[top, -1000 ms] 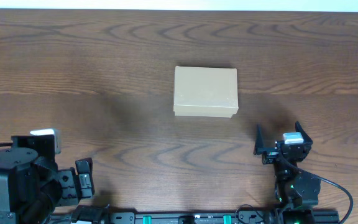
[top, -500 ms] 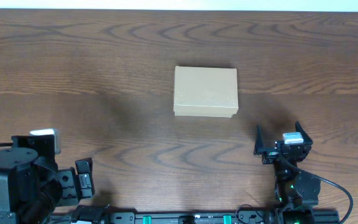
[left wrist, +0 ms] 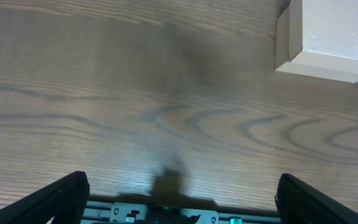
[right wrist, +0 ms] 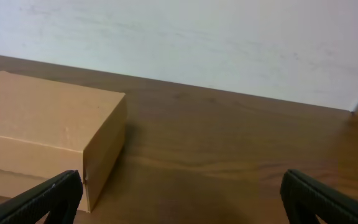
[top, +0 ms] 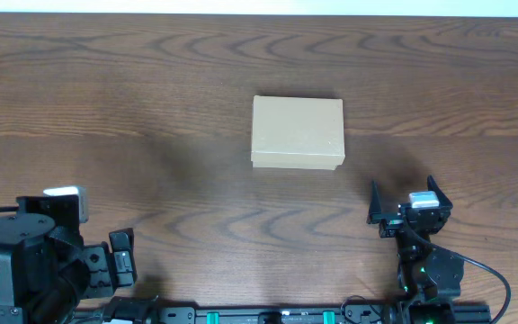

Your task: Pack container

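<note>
The right wrist and overhead views show a white wall [right wrist: 197, 43]. The cardboard box [top: 298, 132] sits shut, its inside hidden, ahead of the left gripper [left wrist: 182, 200] and right gripper [right wrist: 184, 200]. Both jaws gape wide, holding nothing.

The small rectangular tan cardboard box [top: 298, 132] is plain paperboard, matt, smooth-faced and unprinted, with a faint fibrous speckle. The dark brown wooden table [top: 151, 90] shows bold swirling grain under a smooth, low-sheen finish. The white wall [right wrist: 197, 37] looks matt and slightly mottled.
</note>
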Available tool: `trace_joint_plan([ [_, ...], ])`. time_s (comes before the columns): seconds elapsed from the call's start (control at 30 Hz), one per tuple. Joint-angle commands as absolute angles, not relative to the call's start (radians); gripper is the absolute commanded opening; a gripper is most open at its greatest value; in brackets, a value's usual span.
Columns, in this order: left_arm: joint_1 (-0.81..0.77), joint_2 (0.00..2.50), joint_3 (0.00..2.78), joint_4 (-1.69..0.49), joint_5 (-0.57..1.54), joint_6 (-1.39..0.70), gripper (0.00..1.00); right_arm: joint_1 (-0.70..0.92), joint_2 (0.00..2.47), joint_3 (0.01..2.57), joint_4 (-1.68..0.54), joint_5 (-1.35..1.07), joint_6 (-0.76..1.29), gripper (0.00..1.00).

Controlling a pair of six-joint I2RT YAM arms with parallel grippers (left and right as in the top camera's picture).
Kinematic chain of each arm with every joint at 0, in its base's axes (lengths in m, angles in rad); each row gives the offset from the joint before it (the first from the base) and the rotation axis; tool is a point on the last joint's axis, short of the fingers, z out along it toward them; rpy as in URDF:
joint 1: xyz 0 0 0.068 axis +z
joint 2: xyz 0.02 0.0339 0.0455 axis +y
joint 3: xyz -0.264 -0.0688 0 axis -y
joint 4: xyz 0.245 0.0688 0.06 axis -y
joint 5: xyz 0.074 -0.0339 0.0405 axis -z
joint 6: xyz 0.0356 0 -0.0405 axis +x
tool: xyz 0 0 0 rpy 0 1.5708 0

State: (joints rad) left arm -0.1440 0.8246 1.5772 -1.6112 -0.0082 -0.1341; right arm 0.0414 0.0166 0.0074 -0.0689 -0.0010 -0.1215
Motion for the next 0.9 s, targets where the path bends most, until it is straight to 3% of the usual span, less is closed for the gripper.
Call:
trace_joint_plan([
  [0.0,-0.138,0.826,1.575,-1.689,-0.027,-0.135,0.95,0.038,0.006,0.006,-0.074,0.002,-0.136,0.99],
  [0.17,-0.125,0.807,1.575,-1.571,-0.007,-0.138,0.95,0.038,0.006,0.006,-0.074,0.002,-0.136,0.99],
  [0.47,-0.013,0.633,1.501,-0.864,0.038,-0.121,0.95,0.038,0.006,0.006,-0.074,0.002,-0.136,0.99],
  [0.67,0.028,0.492,1.204,-0.485,0.021,-0.074,0.95,0.038,0.006,0.006,-0.074,0.002,-0.136,0.99],
  [0.87,0.030,0.395,0.891,-0.309,0.018,-0.075,0.95,0.038,0.006,0.006,-0.074,0.002,-0.136,0.99],
])
